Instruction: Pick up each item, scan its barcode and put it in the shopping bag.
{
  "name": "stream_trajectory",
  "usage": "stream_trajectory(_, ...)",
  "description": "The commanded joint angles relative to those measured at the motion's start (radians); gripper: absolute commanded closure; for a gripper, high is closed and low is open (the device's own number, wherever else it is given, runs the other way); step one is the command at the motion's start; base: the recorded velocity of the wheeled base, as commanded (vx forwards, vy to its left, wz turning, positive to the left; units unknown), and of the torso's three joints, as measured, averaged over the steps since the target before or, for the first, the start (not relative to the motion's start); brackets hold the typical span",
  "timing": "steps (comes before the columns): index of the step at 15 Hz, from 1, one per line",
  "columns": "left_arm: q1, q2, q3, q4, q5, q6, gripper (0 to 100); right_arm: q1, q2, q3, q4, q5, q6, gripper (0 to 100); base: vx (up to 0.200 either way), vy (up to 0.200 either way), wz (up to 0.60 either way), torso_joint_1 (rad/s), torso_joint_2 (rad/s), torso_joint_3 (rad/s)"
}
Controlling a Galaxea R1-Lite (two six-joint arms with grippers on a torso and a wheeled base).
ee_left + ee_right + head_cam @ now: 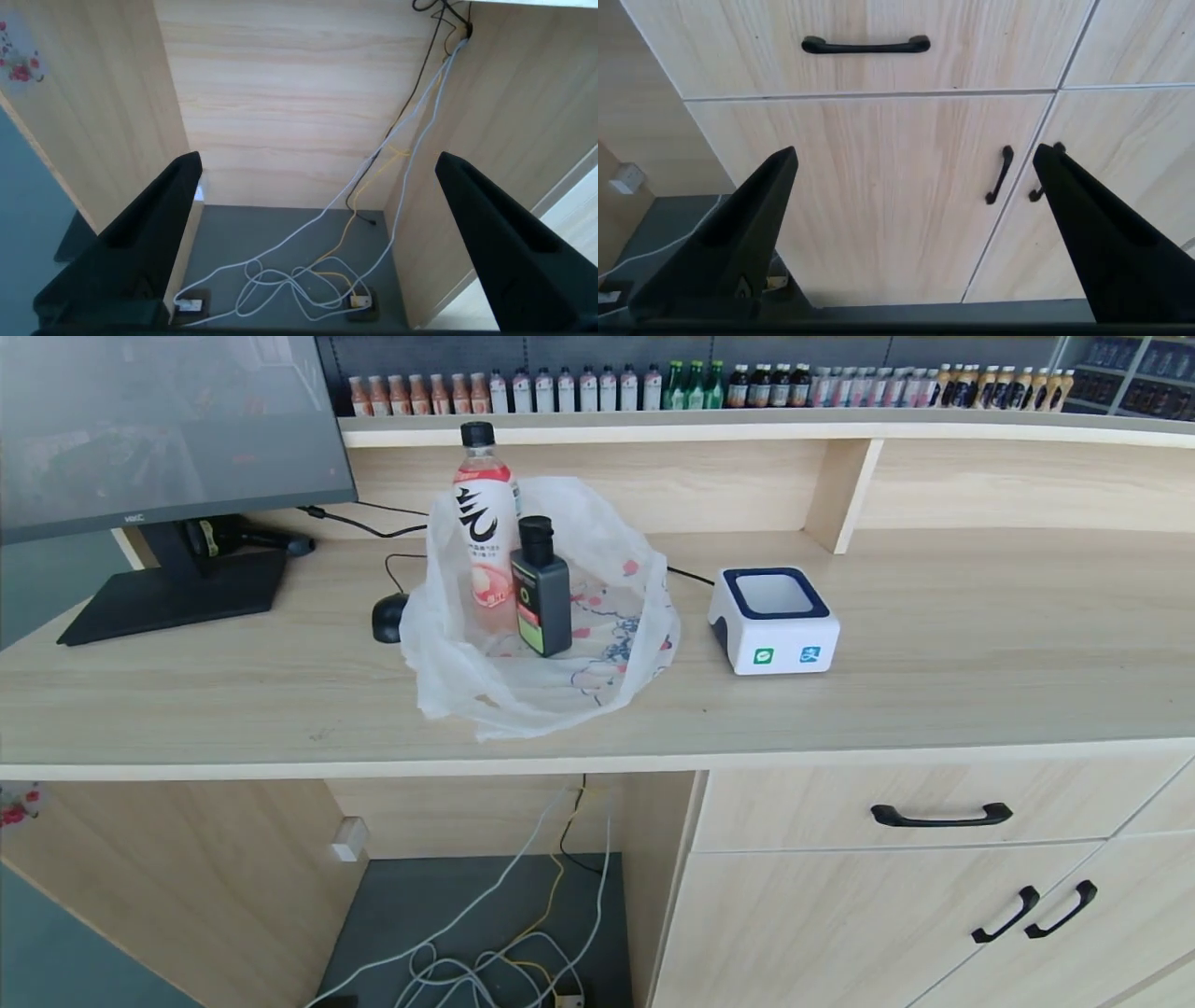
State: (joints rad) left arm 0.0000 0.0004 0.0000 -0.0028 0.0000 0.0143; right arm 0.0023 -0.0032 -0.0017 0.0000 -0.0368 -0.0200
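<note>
A thin white shopping bag (541, 681) stands open on the wooden counter (980, 653). Inside it stand a tall pink drink bottle (485, 523) with a black cap and a dark flat bottle (541, 593) with a black top, both upright. To the bag's right sits a white barcode scanner (773, 621) with a blue-rimmed window. My left gripper (318, 233) hangs open below the counter, facing the knee-hole with its cables. My right gripper (915, 233) is open too, low in front of the cabinet doors, holding nothing.
A monitor (168, 420) on a black stand is at the counter's left, with a black mouse (388, 616) beside the bag. A raised shelf (747, 429) runs behind. Below are a drawer handle (866, 44), door handles (999, 175) and loose cables (308, 271) on the floor.
</note>
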Motion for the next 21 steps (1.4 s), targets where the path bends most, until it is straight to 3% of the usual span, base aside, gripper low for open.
stream_trajectory(1,0.0,0.0,0.0,0.0,0.0,0.0,0,0.001,0.003,0.0,0.0,0.0,-0.003,0,0.0,-0.2,0.0,0.002,0.01,0.002)
stream_trajectory(14,0.0,0.0,0.0,0.0,0.002,-0.014,0,0.001,0.003,0.0,0.0,0.0,-0.005,0,0.0,-0.2,0.0,0.004,0.0,0.003)
stream_trajectory(21,0.0,0.0,0.0,0.0,0.002,-0.01,0,0.001,0.003,0.0,0.0,0.0,0.003,0,0.0,0.0,0.0,0.0,0.0,0.0)
